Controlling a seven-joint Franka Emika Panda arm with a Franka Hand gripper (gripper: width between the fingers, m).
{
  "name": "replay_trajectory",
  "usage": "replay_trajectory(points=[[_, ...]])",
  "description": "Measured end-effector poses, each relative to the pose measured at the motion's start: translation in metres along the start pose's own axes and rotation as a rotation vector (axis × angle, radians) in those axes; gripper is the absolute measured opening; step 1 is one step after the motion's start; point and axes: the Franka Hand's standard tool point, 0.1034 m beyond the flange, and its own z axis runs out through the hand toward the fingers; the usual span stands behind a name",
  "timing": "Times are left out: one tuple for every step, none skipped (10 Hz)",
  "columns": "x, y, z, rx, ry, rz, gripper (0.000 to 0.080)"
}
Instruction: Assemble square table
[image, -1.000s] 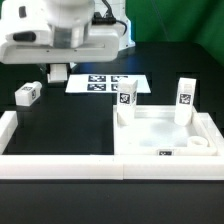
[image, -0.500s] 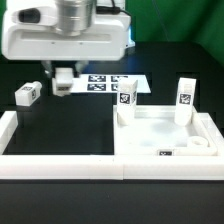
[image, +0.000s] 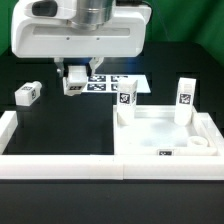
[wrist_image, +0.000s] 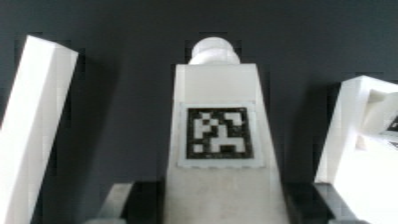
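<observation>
- Exterior view: the tool (image: 76, 72) hangs under the arm's big white head, above the dark bench (image: 70, 125). It is pinching a short white leg, the held leg (image: 75, 82), which looks clear of the surface. The leg is just beside the marker board (image: 112, 82), on the exterior view's left of it.
- The square top (image: 160, 130) lies near, on the exterior view's right, tucked against the white border rail (image: 60, 165).
- Two legs already stand upright at its far corners, the first upright leg (image: 126, 97) and the second upright leg (image: 185, 95). The near corners seem to carry no leg.
- A loose leg (image: 28, 93) lies on the bench far to the exterior view's left, well apart from everything else.
- Wrist view: the held leg (wrist_image: 217, 120) fills the middle, with its black-white tag (wrist_image: 217, 133) facing the camera. Its rounded tip (wrist_image: 214, 47) points away from the tool, and the grip sits at the end nearest the camera.
- A strip of the border rail (wrist_image: 36, 110) runs along one side. Another white part shows on the other side, and I cannot tell what it is.
- The step in hand is likely to carry this leg to a free near corner of the top and screw it in.
- To do it well, travel high enough to pass the two upright legs and keep the leg plumb with the tip down.
- Centre the tip over the corner hole before lowering, then seat it gently before turning.
- Keep the pinch firm, because a slipping or tilted leg would cross-thread or topple.
</observation>
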Motion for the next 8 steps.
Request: replay_trajectory(points=[[0.0,0.0,0.0,0.0,0.0,-0.001,0.0291],[0.003,-0.004,-0.001,-0.001,0.001,0.011,0.0291],[0.023,-0.027,-0.009,-0.004,0.019,0.025,0.0291],[0.041,-0.042,-0.015,0.027,0.017,0.037,0.0291],[0.061,-0.053,-0.023,0.027,0.034,0.115,0.0291],[0.081,-0.072,-0.038,0.029,0.045,0.168,0.0291],[0.09,-0.079,-0.048,0.025,0.067,0.159,0.0291],[0.093,-0.076,-0.047,0.022,0.1,0.156,0.0291]])
